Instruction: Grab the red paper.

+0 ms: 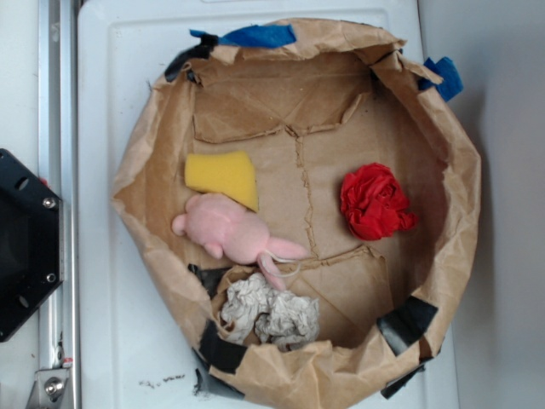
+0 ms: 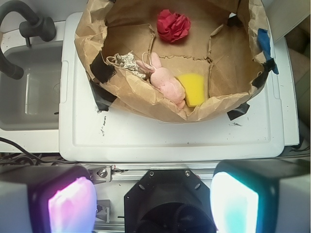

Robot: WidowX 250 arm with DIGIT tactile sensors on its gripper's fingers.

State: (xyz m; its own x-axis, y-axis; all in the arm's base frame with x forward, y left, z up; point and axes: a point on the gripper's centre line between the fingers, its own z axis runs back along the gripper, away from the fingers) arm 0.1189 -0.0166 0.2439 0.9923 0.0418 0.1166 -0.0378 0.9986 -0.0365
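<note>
With the claw (image 2: 153, 204) held wide open and empty, well short of the paper bag (image 1: 464, 196), the red paper (image 1: 375, 201) inside could be missed, the bag's wall being snagged instead.

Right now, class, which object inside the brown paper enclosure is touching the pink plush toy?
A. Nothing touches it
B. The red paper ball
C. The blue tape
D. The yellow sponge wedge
D. In the exterior view the yellow sponge wedge rests right against the pink plush toy, while the red paper ball sits apart on the far side of the enclosure's cardboard floor.
</note>
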